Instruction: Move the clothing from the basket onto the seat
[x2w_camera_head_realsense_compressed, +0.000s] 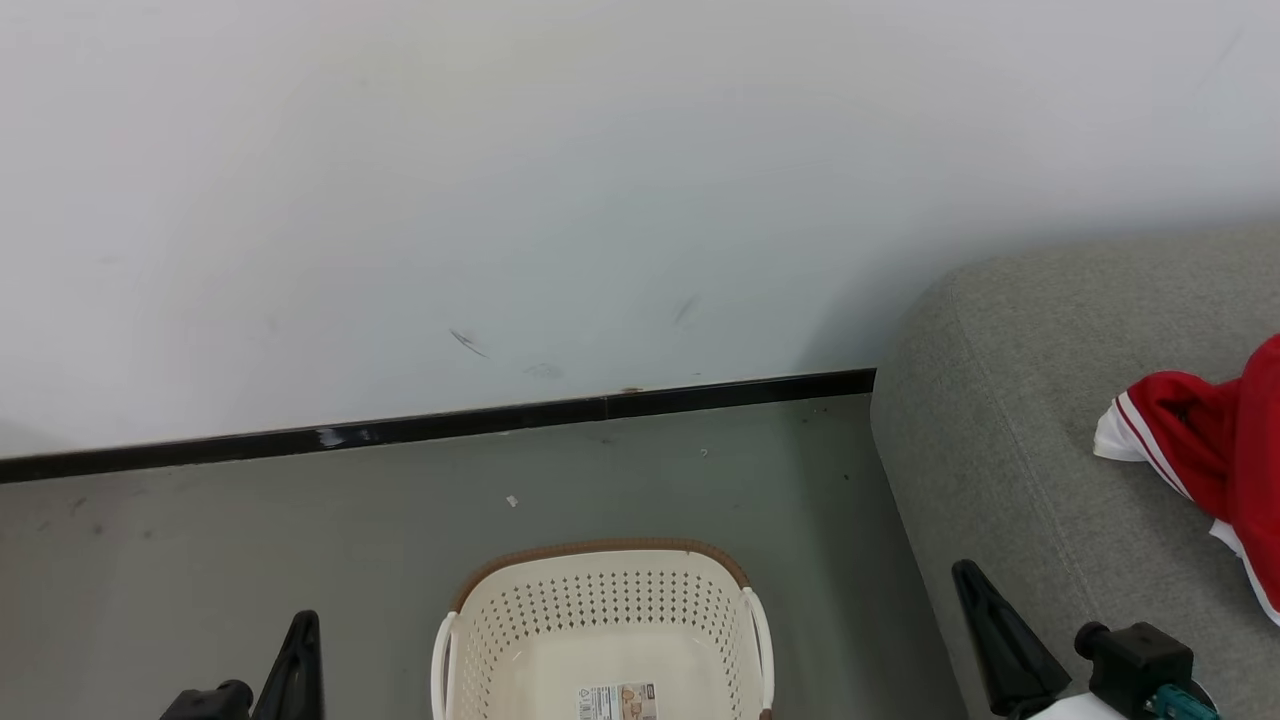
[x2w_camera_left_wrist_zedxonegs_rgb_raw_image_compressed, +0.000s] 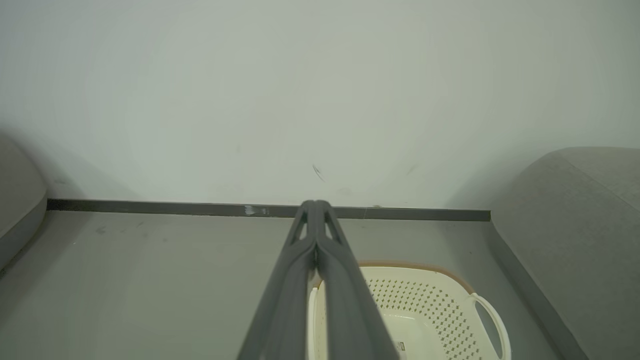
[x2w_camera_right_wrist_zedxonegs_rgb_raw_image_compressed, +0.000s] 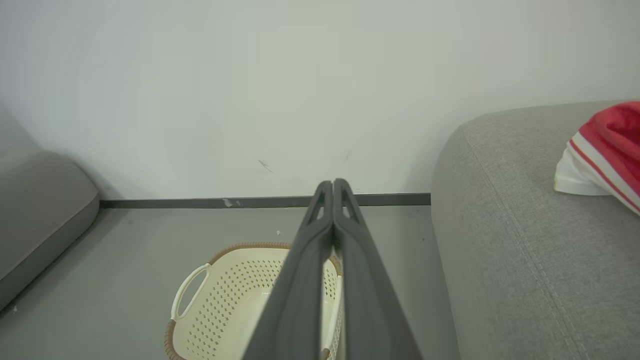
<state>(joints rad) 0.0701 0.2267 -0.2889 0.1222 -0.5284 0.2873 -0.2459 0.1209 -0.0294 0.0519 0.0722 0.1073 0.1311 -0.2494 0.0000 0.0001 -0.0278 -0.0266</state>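
Left claw (x2w_camera_left_wrist_zedxonegs_rgb_raw_image_compressed: 316, 204) & right claw (x2w_camera_right_wrist_zedxonegs_rgb_raw_image_compressed: 333, 182) both closed, holding nothing; job looks unfinished.
Basket (x2w_camera_head_realsense_compressed: 600, 600) shows bare bottom w/ label (x2w_camera_head_realsense_compressed: 617, 702) only, tho its near end is out of frame; red clothing (x2w_camera_head_realsense_compressed: 1215, 440) lies on seat (x2w_camera_head_realsense_compressed: 1000, 450), well apart from basket. Prob. clothing still left to move.

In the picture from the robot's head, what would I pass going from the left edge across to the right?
Left gripper → basket on the floor → seat → clothing lying on the seat.
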